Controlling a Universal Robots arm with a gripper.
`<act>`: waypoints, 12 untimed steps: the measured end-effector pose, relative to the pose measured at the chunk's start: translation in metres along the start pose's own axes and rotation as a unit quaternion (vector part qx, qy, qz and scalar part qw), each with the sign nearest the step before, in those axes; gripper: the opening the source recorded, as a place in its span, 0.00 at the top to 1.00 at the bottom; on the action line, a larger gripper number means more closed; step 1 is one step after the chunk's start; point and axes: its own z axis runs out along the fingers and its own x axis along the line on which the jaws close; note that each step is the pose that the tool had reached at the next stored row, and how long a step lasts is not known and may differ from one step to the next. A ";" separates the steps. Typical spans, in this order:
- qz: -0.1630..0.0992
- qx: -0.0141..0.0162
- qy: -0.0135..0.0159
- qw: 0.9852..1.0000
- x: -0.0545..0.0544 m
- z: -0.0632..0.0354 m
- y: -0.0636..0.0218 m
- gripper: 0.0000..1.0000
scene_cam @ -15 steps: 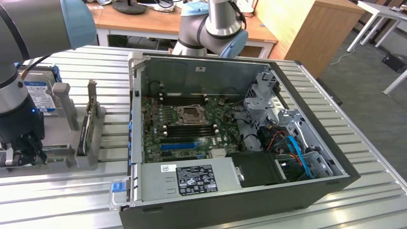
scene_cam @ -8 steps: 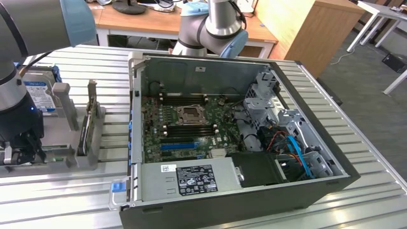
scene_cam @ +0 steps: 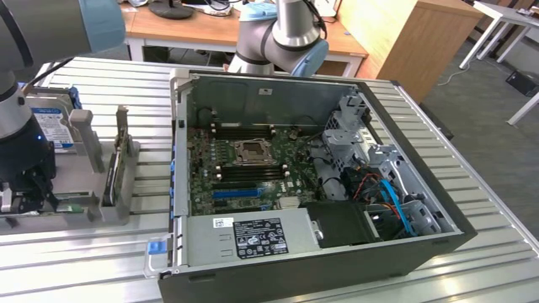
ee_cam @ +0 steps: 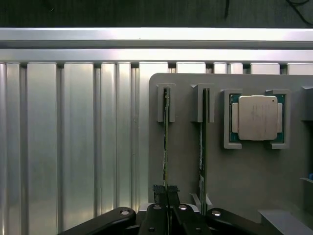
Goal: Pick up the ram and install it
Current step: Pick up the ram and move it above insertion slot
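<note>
**Tool clamped on ram in holder, away from the case**

At the exterior view's left, the arm (scene_cam: 21, 120) reaches down to a gray holder (scene_cam: 50, 218) on the slatted bench (scene_cam: 101, 265). The tool (scene_cam: 29, 189) sits low over it. A hard drive (scene_cam: 49, 126) stands just behind the arm. Next toward the right, a flat part with a metal bracket (scene_cam: 118, 164) stands upright on the holder, between the tool and the case (scene_cam: 252, 98).

In the wrist view, the tool (ee_cam: 166, 190) is closed, its fingertips pinching the top edge of the ram (ee_cam: 166, 132). The ram stands on edge in a groove of the holder (ee_cam: 183, 161), its far end seated in a gray clip (ee_cam: 160, 103). A second stick (ee_cam: 202, 147) stands parallel just beside it in its own clip, close to the tool's outer links. Past that stick, a CPU (ee_cam: 257, 117) lies flat in a square pocket.

The open case lies in the middle of the exterior view, well apart from the ram. Inside it, the motherboard (scene_cam: 291, 148) carries black slots (scene_cam: 248, 165) on either side of the socket (scene_cam: 251, 150), with a blue slot (scene_cam: 238, 189) nearer the power supply (scene_cam: 252, 237). Blue cables (scene_cam: 392, 199) and a drive cage (scene_cam: 349, 129) crowd the case's right side.
</note>
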 end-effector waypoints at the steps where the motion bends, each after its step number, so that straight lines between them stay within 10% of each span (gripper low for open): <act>1: 0.000 0.000 0.000 1.000 0.000 -0.0015 0.0000 0.88; 12: 0.000 0.000 0.000 1.000 0.000 -0.0283 -0.0001 0.88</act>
